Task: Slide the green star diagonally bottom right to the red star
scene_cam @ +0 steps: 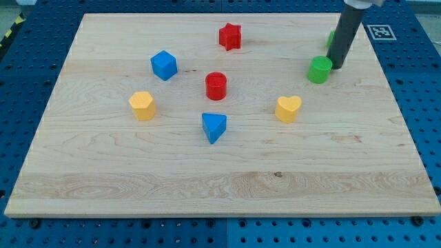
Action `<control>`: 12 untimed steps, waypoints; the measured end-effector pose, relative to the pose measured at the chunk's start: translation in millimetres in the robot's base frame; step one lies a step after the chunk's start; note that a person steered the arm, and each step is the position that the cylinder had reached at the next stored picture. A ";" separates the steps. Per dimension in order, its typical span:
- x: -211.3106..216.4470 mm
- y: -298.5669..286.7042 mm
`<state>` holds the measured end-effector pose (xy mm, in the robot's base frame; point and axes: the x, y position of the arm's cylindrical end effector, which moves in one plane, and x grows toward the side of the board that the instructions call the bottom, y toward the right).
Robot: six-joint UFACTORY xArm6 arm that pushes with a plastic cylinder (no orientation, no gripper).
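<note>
Nearest camera: blue triangular block on the worktop. No claw on this rig, only my tip, touching the green cylinder's right side. Green star sits mostly hidden behind the rod, top right, well apart from the red star. Looks light, rigid, slides easily; I'd push a flat flank, not a point.

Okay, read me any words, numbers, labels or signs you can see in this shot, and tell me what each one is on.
No readable words or numbers anywhere.
Fiducial marker: a black-and-white square pattern on the blue pegboard at the view's top right; a code pattern, not text.
Wooden board, the coloured blocks and the dark rod: no print visible.
</note>
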<state>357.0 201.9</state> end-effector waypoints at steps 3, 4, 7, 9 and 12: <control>23.0 2.2; 17.7 56.7; -84.7 79.7; -83.7 25.0; -76.9 49.9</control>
<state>280.1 251.8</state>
